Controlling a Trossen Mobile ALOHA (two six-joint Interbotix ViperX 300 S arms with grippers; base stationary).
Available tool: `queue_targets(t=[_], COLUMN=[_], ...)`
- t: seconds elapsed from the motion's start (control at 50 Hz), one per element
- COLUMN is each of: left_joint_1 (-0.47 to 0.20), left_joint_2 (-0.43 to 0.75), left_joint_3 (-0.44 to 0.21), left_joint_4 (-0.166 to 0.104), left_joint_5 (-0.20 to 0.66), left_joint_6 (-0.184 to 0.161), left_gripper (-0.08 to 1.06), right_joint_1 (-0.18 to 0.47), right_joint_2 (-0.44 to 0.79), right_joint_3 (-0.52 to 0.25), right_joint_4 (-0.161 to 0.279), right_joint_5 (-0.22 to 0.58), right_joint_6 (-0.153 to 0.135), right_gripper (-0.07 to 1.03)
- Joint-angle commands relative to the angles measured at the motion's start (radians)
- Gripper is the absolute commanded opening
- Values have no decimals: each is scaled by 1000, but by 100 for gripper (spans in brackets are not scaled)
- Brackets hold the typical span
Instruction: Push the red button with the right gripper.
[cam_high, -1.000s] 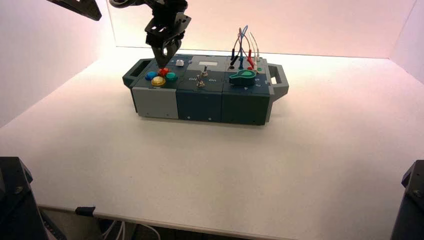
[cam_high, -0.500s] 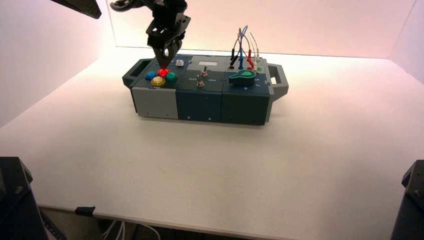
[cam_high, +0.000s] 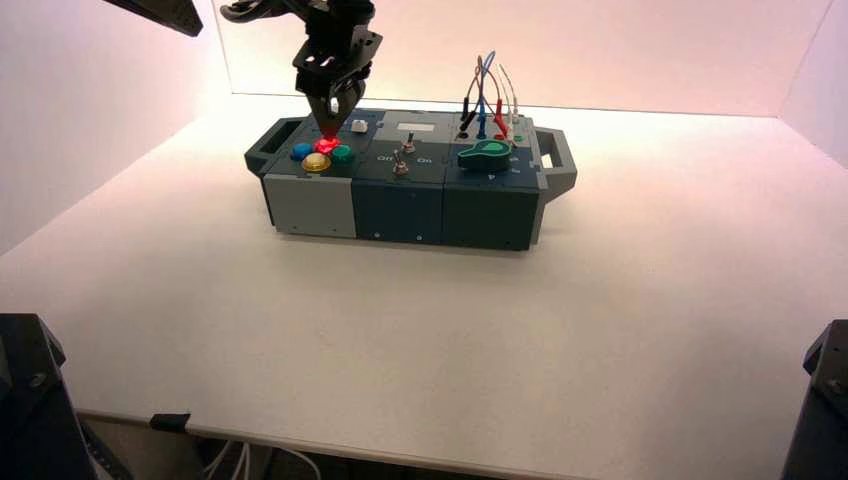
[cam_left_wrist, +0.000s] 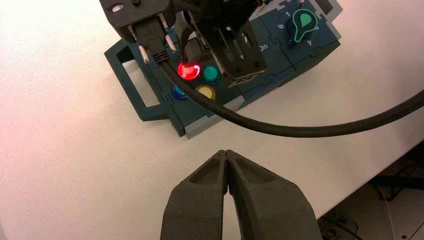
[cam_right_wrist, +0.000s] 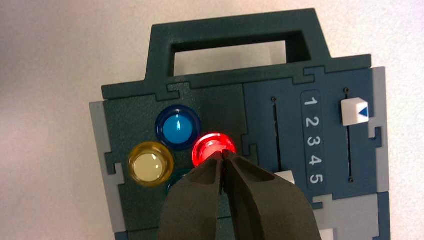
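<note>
The red button (cam_right_wrist: 207, 145) glows bright red among the blue, yellow and green buttons at one end of the dark box (cam_high: 400, 200). It also shows in the high view (cam_high: 324, 145) and in the left wrist view (cam_left_wrist: 188, 71). My right gripper (cam_right_wrist: 222, 154) is shut, and its pointed tip stands over the button's edge. In the high view it (cam_high: 327, 128) hangs just above the button. My left gripper (cam_left_wrist: 227, 152) is shut and empty, held high and off to the side (cam_high: 160, 12).
A blue button (cam_right_wrist: 177, 127) and a yellow button (cam_right_wrist: 150, 162) flank the red one; the green button (cam_high: 342, 153) is mostly hidden behind my fingers. A white slider (cam_right_wrist: 355, 111) sits by "1". A toggle switch (cam_high: 405, 150), a green knob (cam_high: 487, 153) and wires (cam_high: 490, 90) lie farther along.
The red button went from unlit to glowing. My right gripper's tip has come down slightly. The left arm has not moved.
</note>
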Motion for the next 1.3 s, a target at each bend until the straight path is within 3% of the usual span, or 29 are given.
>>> queue_targets(t=[0.02, 0.32, 0.56, 1.3], left_joint_1=[5, 3, 9, 9], left_joint_2=[-6, 2, 2, 0], left_joint_3=[-26, -26, -26, -25], left_joint_4=[-8, -9, -9, -9], left_joint_5=[-6, -15, -12, -14], left_joint_6=[2, 2, 3, 6], left_gripper=[-3, -3, -3, -3], right_joint_1=[2, -8, -26, -51], right_joint_2=[-58, -100, -115, -144], right_joint_3=[-38, -72, -74, -64], right_joint_4=[2, -6, -98, -100], right_joint_5=[40, 124, 198, 193], right_joint_6=[6, 17, 25, 35], right_gripper=[-2, -2, -2, -2])
